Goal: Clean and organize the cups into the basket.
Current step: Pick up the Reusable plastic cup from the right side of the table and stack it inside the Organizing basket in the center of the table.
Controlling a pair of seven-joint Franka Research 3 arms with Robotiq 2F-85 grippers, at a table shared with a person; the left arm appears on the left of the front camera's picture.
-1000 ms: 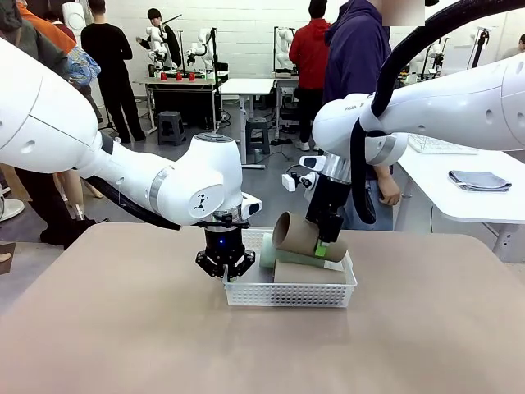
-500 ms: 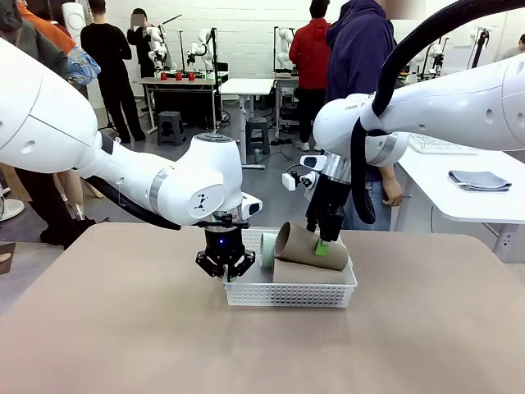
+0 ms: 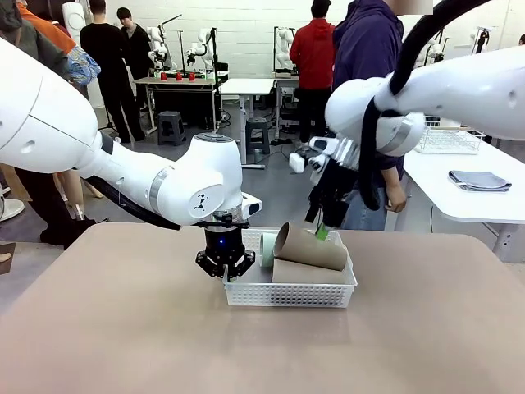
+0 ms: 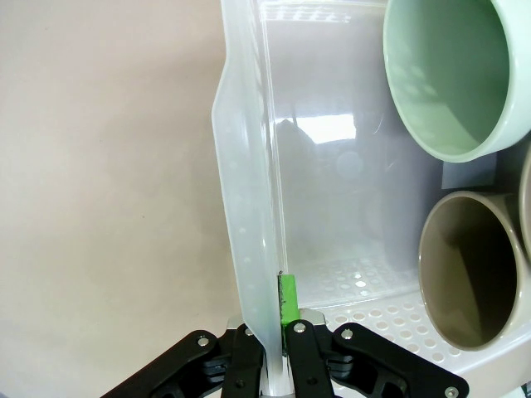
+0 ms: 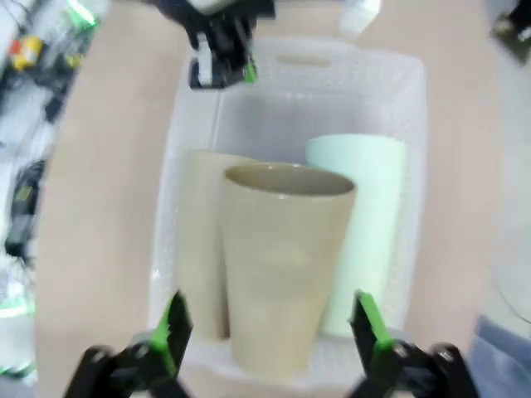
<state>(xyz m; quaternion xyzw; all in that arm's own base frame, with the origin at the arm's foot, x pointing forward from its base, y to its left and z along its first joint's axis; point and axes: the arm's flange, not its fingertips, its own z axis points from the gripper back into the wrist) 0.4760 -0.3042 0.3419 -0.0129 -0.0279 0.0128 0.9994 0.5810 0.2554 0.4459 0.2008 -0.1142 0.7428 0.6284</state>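
Observation:
The white basket (image 3: 289,294) sits mid-table with three cups lying in it. A tan cup (image 3: 310,247) rests on top of a second tan cup (image 3: 308,273), and a pale green cup (image 3: 267,249) lies behind them. My left gripper (image 3: 223,268) is shut on the basket's left wall (image 4: 253,215), with the green cup's mouth (image 4: 452,75) and a tan cup's mouth (image 4: 469,278) just inside. My right gripper (image 3: 321,226) hangs open just above the top tan cup (image 5: 282,249), its fingers (image 5: 172,326) apart and holding nothing; the green cup (image 5: 362,224) lies beside it.
A person in a dark hoodie (image 3: 367,66) stands at the far side behind the right arm. A white side table (image 3: 459,185) with a folded grey cloth (image 3: 480,180) stands to the right. Bare tabletop (image 3: 123,328) surrounds the basket.
My right gripper let go of the top tan cup and rose away from it. The cup settled flatter onto the others. The left gripper has kept its hold on the basket wall.

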